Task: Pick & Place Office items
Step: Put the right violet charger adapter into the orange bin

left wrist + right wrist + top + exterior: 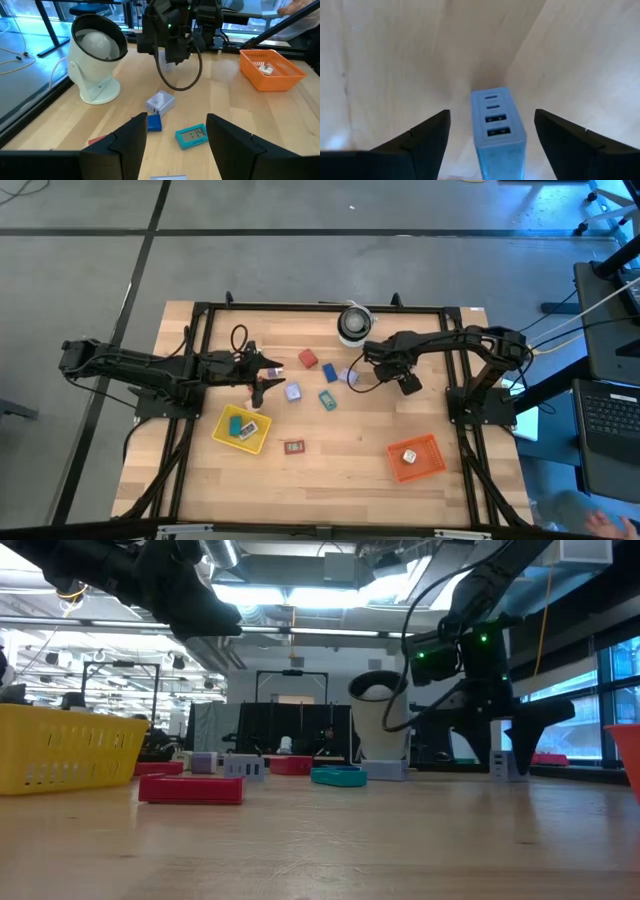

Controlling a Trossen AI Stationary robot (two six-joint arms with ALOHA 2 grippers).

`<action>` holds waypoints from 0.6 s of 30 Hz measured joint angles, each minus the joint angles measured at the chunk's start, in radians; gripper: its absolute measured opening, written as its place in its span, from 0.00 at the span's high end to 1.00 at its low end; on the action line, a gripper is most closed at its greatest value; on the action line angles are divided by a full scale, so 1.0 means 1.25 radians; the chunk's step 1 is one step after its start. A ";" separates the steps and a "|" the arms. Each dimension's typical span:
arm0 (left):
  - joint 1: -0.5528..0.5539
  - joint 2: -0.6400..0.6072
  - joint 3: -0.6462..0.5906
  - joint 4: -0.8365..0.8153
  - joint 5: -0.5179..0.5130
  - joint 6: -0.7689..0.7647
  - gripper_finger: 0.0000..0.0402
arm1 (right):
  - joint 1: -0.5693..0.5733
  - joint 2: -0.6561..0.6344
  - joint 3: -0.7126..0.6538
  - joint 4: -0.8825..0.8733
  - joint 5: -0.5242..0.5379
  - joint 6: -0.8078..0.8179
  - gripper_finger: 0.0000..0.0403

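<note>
Fingers [420, 142] astride charger [498, 130] — lengthwise between

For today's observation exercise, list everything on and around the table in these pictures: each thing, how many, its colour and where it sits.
Table: one, pale wood.
Yellow tray: one, front left, holding a teal piece and a pale piece.
Orange tray: one, front right, holding a white piece.
White lamp-like device: one, at the back.
Office items: about six loose, red, blue, lavender, teal, mid-table.
Laptop: one, dark, right of the table.
Left gripper: open, above the table.
Right gripper: open around a lavender charger.
</note>
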 joint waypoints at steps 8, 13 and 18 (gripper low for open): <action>0.000 0.000 0.000 0.000 0.000 0.000 0.51 | -0.018 0.000 0.000 -0.021 -0.016 0.016 0.50; 0.000 0.000 0.000 0.000 0.000 0.000 0.51 | -0.024 0.000 0.001 -0.027 -0.025 0.030 0.67; 0.000 0.000 0.000 0.000 0.000 0.002 0.51 | -0.024 0.000 0.001 -0.038 -0.037 0.079 0.71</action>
